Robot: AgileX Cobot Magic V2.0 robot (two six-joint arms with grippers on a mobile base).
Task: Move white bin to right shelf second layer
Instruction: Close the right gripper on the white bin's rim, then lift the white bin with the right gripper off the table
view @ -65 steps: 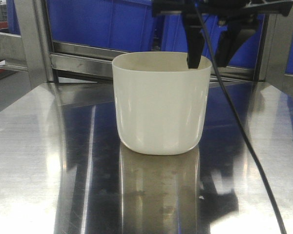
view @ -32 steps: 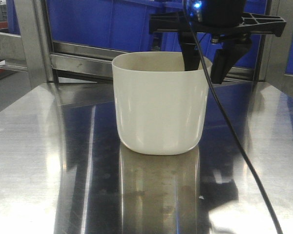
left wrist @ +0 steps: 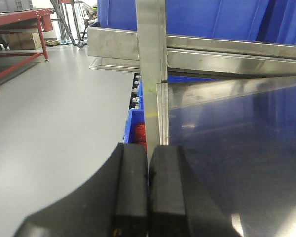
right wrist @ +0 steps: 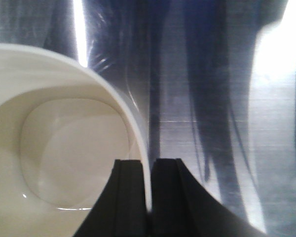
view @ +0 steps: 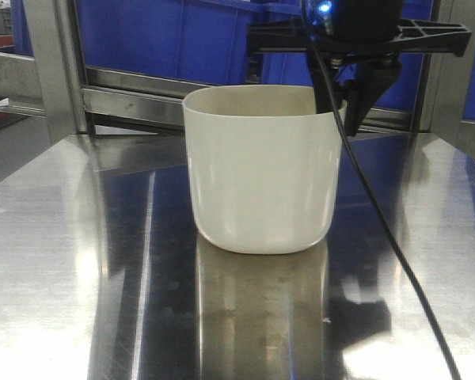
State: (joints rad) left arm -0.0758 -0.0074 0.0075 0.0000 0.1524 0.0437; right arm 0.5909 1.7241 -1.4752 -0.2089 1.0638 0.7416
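Observation:
The white bin (view: pixel 261 174) stands upright on the shiny steel tabletop (view: pixel 79 261), its mouth open and nothing inside. My right gripper (view: pixel 340 104) comes down from above at the bin's far right rim. It is shut on the wall, one finger inside and one outside. In the right wrist view the cream rim (right wrist: pixel 138 148) runs between the two black fingers of the right gripper (right wrist: pixel 149 165). The left gripper (left wrist: pixel 148 153) is shut on nothing and hovers off the table's left edge. The right shelf second layer is out of view.
Large blue crates (view: pixel 182 36) sit behind steel rails (view: pixel 134 103) at the back. A steel upright post (left wrist: pixel 152 74) stands just ahead of the left gripper, with grey floor (left wrist: pixel 49 123) to its left. A black cable (view: pixel 396 245) trails from the right arm across the table.
The right gripper came down over the bin's rim and its fingers closed on the wall. The bin shifted very slightly to the right.

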